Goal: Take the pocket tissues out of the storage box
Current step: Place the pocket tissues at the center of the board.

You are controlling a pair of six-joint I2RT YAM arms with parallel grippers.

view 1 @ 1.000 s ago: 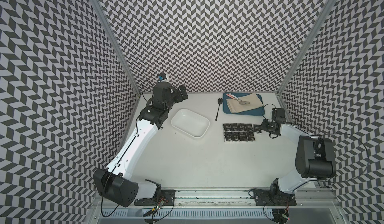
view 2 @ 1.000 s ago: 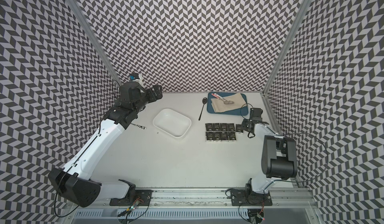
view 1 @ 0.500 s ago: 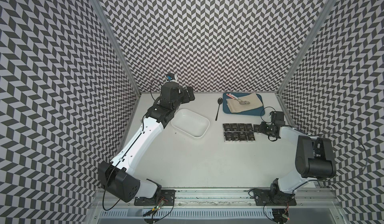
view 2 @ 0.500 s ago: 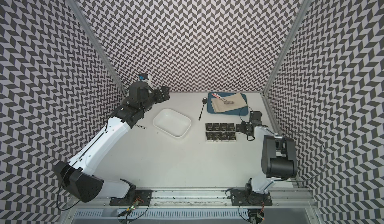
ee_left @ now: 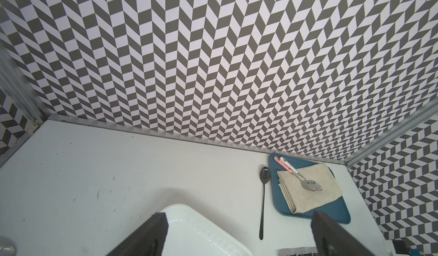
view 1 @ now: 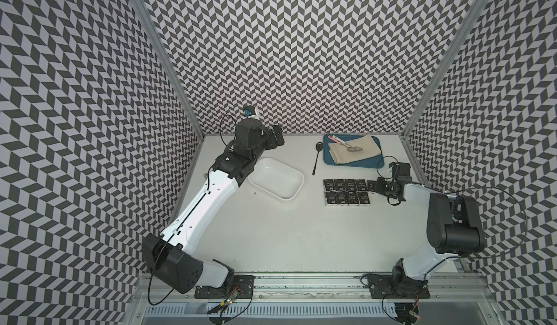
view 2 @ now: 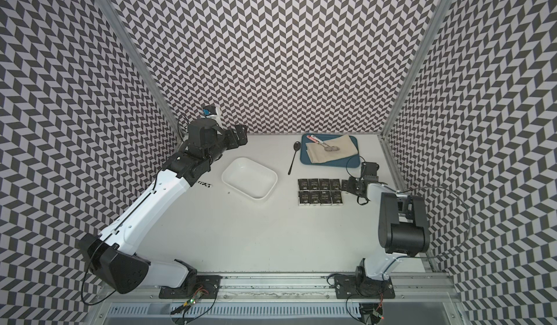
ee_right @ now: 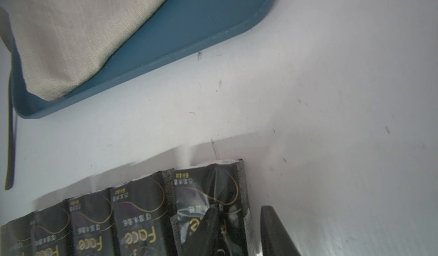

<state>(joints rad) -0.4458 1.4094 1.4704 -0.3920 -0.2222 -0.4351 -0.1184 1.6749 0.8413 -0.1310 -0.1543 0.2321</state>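
The white storage box point(view 1: 275, 182) point(view 2: 250, 182) lies with nothing in it, left of the table's middle. Several black pocket tissues point(view 1: 346, 191) point(view 2: 320, 192) lie flat in two rows on the table to its right. My right gripper point(view 1: 373, 185) point(ee_right: 239, 209) is low at the right end of the back row, shut on the end packet point(ee_right: 208, 190). One finger point(ee_right: 211, 228) presses into its crumpled wrapper and the other stands at its outer edge. My left gripper point(view 1: 275, 136) point(ee_left: 239, 238) hangs open and empty behind the box's back corner.
A blue tray point(view 1: 327, 157) with a beige cloth and two spoons sits at the back right, close behind the packets. A black spoon point(view 1: 316, 157) lies between the tray and the box. The right side wall stands close to the right arm.
My right gripper slid left with the end packet up against the back row, and its jaws narrowed. My left arm shifted a little to the right behind the box.
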